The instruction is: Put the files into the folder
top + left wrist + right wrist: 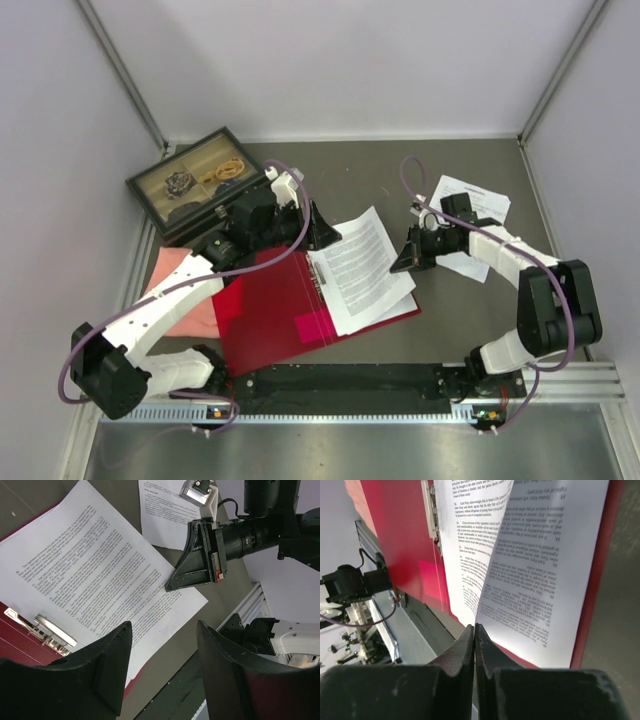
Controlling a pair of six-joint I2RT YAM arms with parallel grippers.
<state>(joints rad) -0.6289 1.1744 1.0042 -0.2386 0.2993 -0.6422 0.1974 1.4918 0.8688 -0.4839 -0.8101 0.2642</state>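
The red folder (270, 320) lies open in the middle of the table, with its metal clip (47, 632) along the spine. Printed files (362, 268) rest on its right half. In the right wrist view one sheet (555, 575) curls up off the sheet below (470, 555). Its near edge runs into my right gripper (474, 626), which is shut on it at the folder's right side (410, 258). My left gripper (165, 625) hangs open above the back edge of the files (320, 228), with nothing between its fingers.
More printed sheets (478, 200) lie on the table at the back right, behind the right arm. A dark glass-lidded box (195, 185) stands at the back left. A salmon-pink cloth (185, 290) lies left of the folder. A black rail (350, 385) runs along the near edge.
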